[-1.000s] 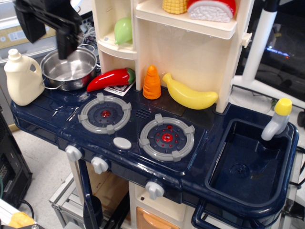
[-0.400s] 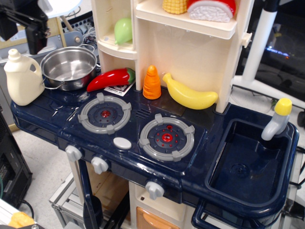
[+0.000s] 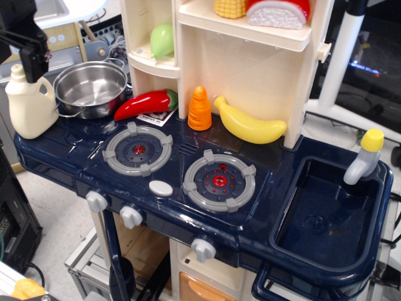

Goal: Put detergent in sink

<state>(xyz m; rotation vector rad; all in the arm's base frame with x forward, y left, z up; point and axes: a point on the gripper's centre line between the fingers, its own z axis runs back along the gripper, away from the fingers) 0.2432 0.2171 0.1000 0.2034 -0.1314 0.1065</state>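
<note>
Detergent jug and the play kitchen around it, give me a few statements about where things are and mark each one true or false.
1. The detergent stands upright at the counter's left end. True.
2. The detergent lies inside the sink. False: the sink holds nothing.
3. The gripper is above the detergent's cap. True, though whether it is open cannot be told.
4. The steel pot sits on a burner. False: it stands behind the burners, beside the detergent.
5. The banana lies right of the carrot. True.
</note>
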